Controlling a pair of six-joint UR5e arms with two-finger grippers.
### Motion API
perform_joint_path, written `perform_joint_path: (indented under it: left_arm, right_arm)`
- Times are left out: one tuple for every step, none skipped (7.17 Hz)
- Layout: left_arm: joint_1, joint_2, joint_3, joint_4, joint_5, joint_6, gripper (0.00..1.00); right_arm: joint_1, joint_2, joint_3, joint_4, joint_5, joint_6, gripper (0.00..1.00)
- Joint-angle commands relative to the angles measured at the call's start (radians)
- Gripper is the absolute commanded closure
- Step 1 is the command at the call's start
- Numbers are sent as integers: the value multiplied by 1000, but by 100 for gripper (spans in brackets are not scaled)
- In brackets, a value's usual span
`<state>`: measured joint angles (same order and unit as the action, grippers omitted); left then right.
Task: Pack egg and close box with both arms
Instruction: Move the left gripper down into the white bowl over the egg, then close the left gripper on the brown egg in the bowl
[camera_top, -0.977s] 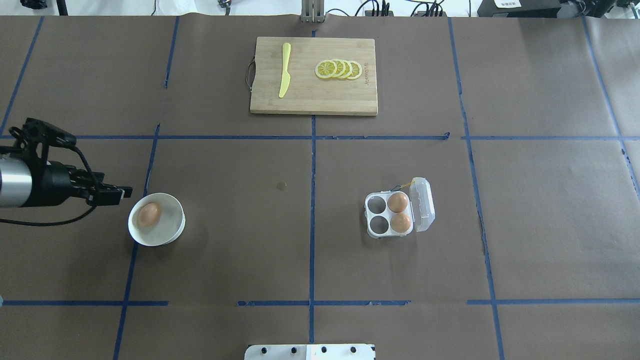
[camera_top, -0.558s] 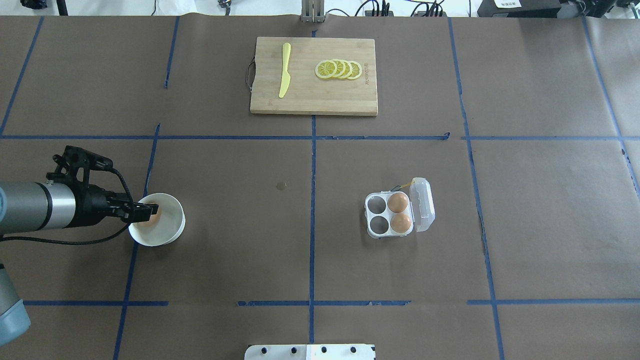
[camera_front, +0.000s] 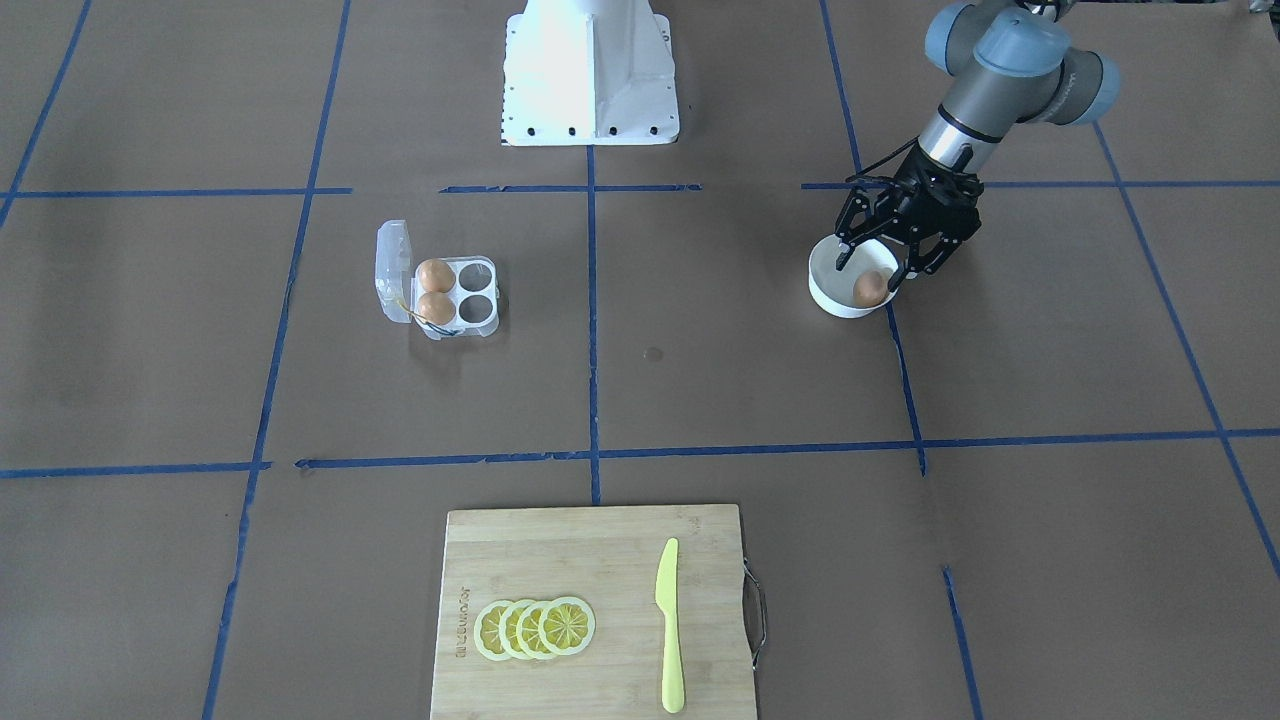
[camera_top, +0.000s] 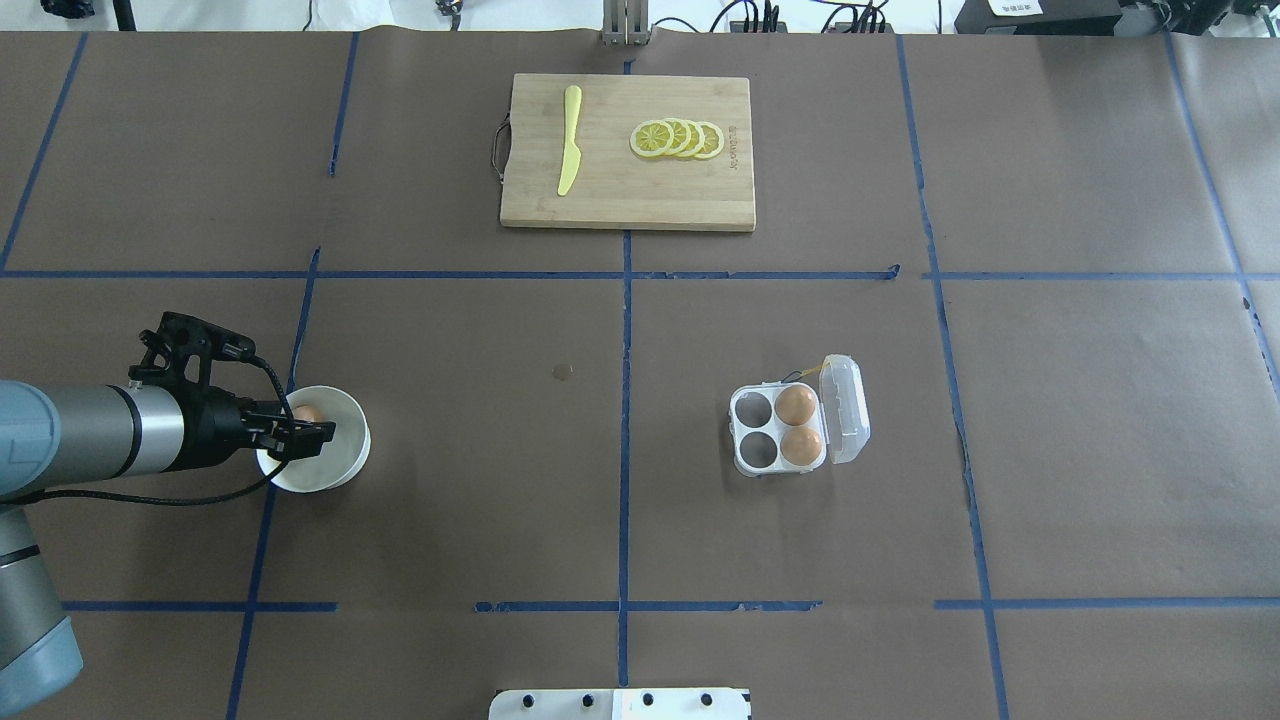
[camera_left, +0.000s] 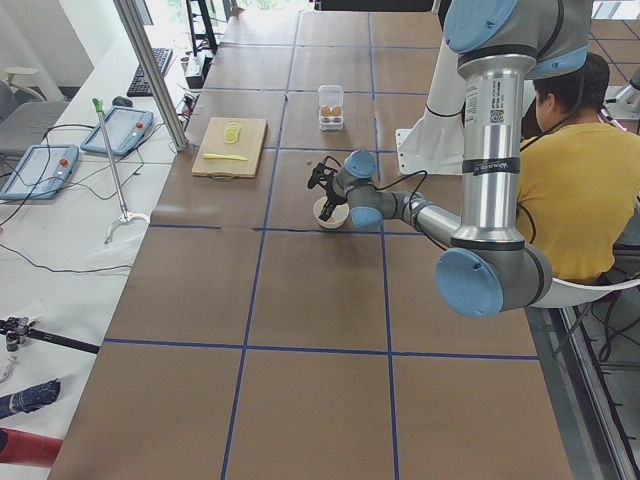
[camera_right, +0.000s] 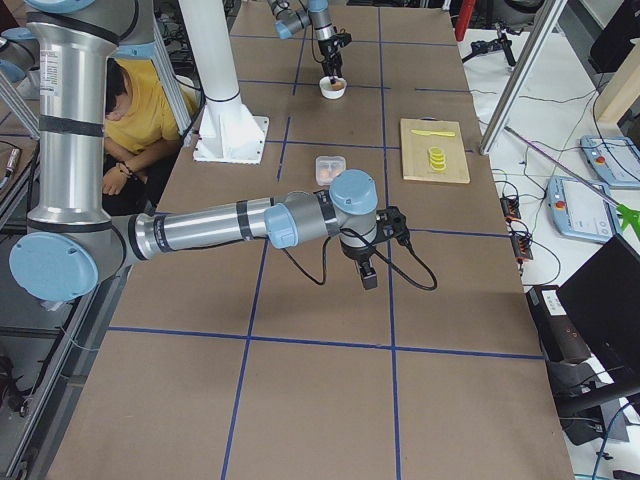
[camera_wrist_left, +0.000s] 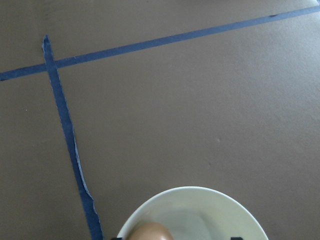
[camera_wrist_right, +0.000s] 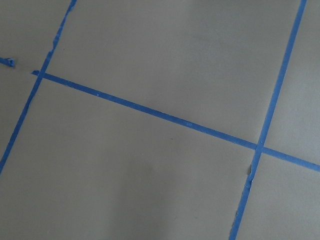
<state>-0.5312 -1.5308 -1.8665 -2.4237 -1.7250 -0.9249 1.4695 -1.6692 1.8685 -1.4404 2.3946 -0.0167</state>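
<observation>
Left tool (camera_front: 872, 272) moved in, straddling the egg (camera_front: 869, 289).

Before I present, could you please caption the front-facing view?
Left gripper open over the egg in the white bowl; open box holds two eggs.

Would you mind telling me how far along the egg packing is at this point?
Done: two eggs sit in the box. In hand: the left end effector is down in the white bowl, open around the third egg, not yet lifted. Left: carry it to an empty cell, then shut the open lid; the right end effector hangs over bare table, away from the box.
</observation>
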Motion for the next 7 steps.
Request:
perform_joint_path:
  left_arm:
    - [20, 1, 9, 2, 2, 0, 22]
    - [20, 1, 10, 2, 2, 0, 22]
    - [20, 1, 12, 2, 7, 0, 22]
    - [20, 0, 18, 2, 7, 0, 22]
    - [23, -2, 23, 2, 7, 0, 22]
    - [23, -2, 29, 2, 7, 0, 22]
    - [25, -3, 32, 2, 7, 0, 22]
  right_arm:
    - [0, -1, -2, 0, 0, 0, 0]
    - [0, -1, -2, 0, 0, 0, 0]
    - [0, -1, -2, 0, 0, 0, 0]
    - [-2, -1, -2, 0, 0, 0, 0]
    - [0, -1, -3, 0, 0, -2, 0]
    - [0, -3, -5, 0, 0, -3, 0]
    - [0, -3, -3, 0, 0, -2, 0]
